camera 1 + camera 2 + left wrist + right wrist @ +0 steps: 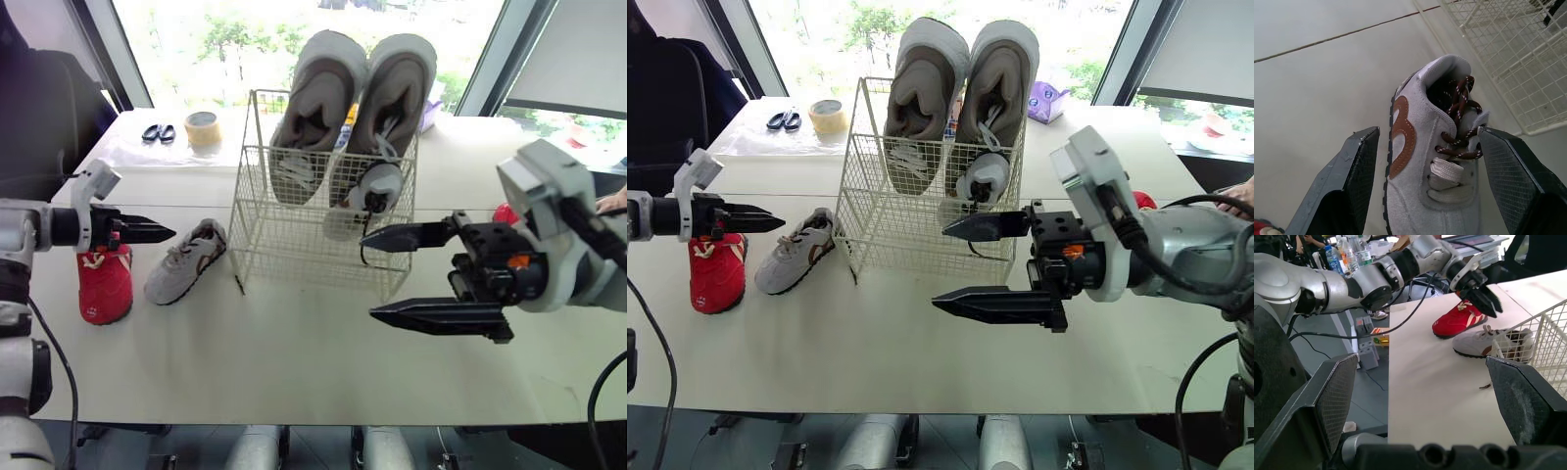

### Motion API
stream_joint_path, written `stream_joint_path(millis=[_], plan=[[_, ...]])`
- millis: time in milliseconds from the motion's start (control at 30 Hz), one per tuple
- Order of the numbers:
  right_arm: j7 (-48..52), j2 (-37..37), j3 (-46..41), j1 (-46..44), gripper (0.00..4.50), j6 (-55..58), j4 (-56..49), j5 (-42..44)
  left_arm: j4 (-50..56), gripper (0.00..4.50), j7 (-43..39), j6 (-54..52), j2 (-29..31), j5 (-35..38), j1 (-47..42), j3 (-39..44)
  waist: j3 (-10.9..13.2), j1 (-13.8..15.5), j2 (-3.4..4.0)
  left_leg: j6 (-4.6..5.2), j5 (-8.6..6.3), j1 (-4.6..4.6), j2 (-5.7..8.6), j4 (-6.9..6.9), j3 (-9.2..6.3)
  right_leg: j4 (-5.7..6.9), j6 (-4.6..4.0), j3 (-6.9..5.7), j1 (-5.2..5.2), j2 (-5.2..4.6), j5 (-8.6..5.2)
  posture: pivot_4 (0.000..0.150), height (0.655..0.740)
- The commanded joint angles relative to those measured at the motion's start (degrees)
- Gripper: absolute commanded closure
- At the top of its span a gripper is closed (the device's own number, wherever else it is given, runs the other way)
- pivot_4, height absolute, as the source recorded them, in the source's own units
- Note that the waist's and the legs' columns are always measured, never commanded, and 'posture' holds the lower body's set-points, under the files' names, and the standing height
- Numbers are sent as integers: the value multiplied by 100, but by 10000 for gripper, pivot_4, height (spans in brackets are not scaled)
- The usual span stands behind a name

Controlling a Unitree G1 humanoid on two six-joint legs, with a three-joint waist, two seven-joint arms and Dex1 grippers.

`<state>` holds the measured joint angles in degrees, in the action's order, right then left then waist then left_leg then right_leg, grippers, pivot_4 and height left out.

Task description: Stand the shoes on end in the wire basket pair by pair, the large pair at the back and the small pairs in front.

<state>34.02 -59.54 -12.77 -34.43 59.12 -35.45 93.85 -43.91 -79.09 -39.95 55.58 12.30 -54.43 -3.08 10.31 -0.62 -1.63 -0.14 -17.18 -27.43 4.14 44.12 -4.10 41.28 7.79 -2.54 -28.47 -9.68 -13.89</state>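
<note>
A white wire basket (323, 230) of thin gridded rod stands on the smooth white desk (313, 362). Two large grey-beige suede trainers (318, 108) stand on end against its back wall, rounded ends up and laced uppers facing forward. A small white shape with a dark opening (377, 188) sits low in front of them, possibly a small shoe, though the mesh makes it hard to tell. Left of the basket a small grey suede trainer (186, 259) lies on its sole, heel end nearest the basket, beside a small red fabric trainer (105, 284). The left hand (162, 233) hangs above these two. From the head views it reads as one black spike, but its wrist view shows the ribbed fingers (1352, 186) spread to either side of the grey trainer's brown patch and speckled brown laces, holding nothing. The right hand (375, 277) hovers before the basket's front, tapered fingers wide apart and empty.
</note>
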Motion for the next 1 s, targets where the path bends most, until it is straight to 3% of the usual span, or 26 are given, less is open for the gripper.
stream_joint_path(millis=[33,267,367,533,667,833,933,1000], plan=[[-162,-4,-8,20,0,-194,-130,58,-731,12254,-13,649,-244,-394,-368,-228,0,0,-1,0,0,1,0,1,0,0,3,0,2,-1,1,1500,6563],[-403,-13,108,35,0,-323,-188,-65,-2033,12254,141,1436,-876,-1029,-715,-518,0,-2,-3,3,-1,-3,0,2,2,0,6,-3,0,-1,3,1500,6563],[-472,-49,125,42,0,-337,-197,-99,-2292,20489,212,1569,-972,-1107,-802,-438,-1,0,-2,4,-2,-1,0,1,3,0,6,-4,0,-1,3,1500,6563],[-515,-42,169,58,0,-337,-200,-252,-2431,43290,319,1630,-1026,-1088,-899,-254,-1,3,-3,4,-2,1,0,3,2,1,6,-4,2,-1,3,1500,6563],[-425,-29,176,87,0,-346,-172,-432,-2175,44549,557,1394,-872,-764,-1158,219,2,3,-7,4,-2,-2,0,2,2,1,7,-6,1,1,4,1500,6563],[-54,-137,53,209,0,-359,-60,-884,-613,44549,1270,566,-533,102,-1189,1424,6,-18,-15,4,-2,-6,-1,1,-3,-1,7,-9,-1,4,4,1500,6563],[179,-130,47,232,0,-428,295,-1322,2020,44549,2530,-296,-847,961,-660,2700,5,-28,-12,4,-2,-3,0,-4,-2,-9,7,-6,1,1,4,1500,6563],[331,-93,145,9,0,-355,552,-1340,3925,44549,3822,-949,-1652,1538,-419,3463,5,-12,-12,4,-2,1,0,-4,-3,-13,7,6,5,0,4,1500,6563]])
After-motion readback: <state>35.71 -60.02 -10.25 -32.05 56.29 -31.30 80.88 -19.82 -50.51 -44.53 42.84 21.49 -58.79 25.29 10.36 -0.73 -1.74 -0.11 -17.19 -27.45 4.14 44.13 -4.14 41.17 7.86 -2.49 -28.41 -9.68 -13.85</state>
